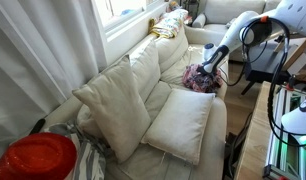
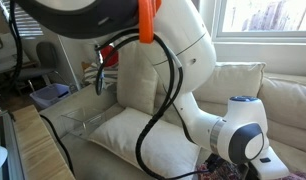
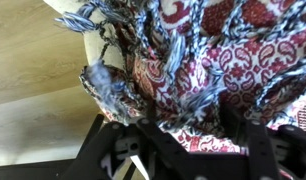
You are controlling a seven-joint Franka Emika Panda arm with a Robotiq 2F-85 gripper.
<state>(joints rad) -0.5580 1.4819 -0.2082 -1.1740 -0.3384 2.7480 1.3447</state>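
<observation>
Reaching down with the gripper [image 1: 207, 70] onto a red paisley cloth [image 1: 200, 80] at the far end of the pale sofa [image 1: 221, 120] in an exterior view. Finding the cloth bunched up on the seat there, close to the sofa's outer edge and just beyond the two cream cushions [image 1: 113, 105] leaning nearer the camera.

Catching only a dark red scrap of the cloth [image 2: 231, 172] at the bottom edge in an exterior view, with the white arm [image 2: 228, 135] bending down over it.

Looking through the wrist view: seeing the cloth [image 3: 213, 50] filling most of the picture, its blue-grey fringe [image 3: 113, 60] trailing to one side over the wooden floor [image 3: 33, 60]. Noting the gripper [image 3: 188, 145] pushing in from the bottom, its dark fingers [image 3: 123, 150] touching the fabric and partly buried under it. Seeing that the jaws are spread, not pinching a fold, despite the tips being hidden by cloth.
</observation>
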